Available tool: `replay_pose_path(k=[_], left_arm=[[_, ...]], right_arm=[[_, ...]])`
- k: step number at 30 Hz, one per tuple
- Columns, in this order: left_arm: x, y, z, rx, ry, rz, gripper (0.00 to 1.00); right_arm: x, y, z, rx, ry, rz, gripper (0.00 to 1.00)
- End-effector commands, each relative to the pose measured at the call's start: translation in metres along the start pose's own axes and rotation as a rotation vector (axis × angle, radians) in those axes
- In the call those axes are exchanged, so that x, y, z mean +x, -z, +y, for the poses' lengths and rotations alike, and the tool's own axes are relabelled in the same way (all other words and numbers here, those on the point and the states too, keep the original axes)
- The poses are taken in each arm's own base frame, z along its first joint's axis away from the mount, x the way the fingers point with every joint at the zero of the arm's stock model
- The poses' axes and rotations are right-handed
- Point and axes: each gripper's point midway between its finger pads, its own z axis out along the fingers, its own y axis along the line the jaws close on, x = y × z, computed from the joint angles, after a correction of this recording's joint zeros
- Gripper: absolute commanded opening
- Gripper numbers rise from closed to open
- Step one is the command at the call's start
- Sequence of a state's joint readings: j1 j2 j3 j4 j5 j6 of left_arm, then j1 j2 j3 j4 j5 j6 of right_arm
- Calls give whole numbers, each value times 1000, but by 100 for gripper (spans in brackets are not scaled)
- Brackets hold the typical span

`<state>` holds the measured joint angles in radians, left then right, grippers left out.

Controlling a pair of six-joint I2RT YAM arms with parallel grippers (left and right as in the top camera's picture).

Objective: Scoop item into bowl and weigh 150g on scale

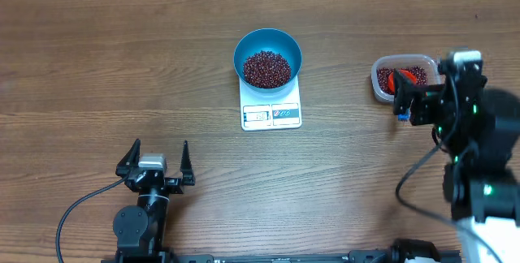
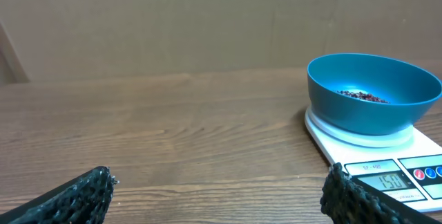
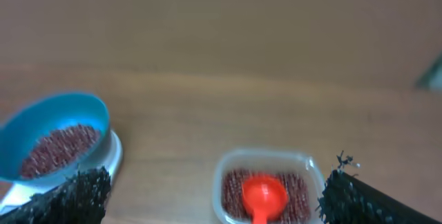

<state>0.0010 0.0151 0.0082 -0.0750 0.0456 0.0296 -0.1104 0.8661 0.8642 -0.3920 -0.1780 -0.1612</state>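
Blue bowl [image 1: 244, 48] sits right on the white scale [image 1: 271, 114] mid-tabletop [image 1: 122, 52], with a decent pile of red-brown beans [image 1: 267, 68] in it. Off to the right there's a clear tub [image 1: 378, 64] with more beans and an orange-red scoop [image 1: 400, 79] lying in it. Right pincer [image 1: 405, 99] hangs right by that tub, fingers wide apart, holding nothing. Left pincer [image 1: 159, 153] is well apart from the scale, also spread wide and empty.

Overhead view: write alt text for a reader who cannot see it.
A blue bowl of red-brown beans sits on a white scale at the centre. A clear tub to its right holds more beans and an orange-red scoop, the right arm close by. The left end effector stands open and empty near the front edge.
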Motion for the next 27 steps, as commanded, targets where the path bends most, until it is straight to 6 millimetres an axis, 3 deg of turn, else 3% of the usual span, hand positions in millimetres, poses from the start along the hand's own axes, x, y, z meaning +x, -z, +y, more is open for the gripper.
replay_pose_path(k=[1, 14, 27], left_arm=[[-1, 0, 0, 1, -16, -8, 100], [-1, 0, 0, 1, -16, -7, 100], [-1, 0, 0, 1, -16, -8, 99]], right_arm=[[1, 11, 13, -49, 13, -91, 100], [-4, 53, 22, -34, 53, -592, 100], [38, 58, 26, -31, 60, -616, 100]])
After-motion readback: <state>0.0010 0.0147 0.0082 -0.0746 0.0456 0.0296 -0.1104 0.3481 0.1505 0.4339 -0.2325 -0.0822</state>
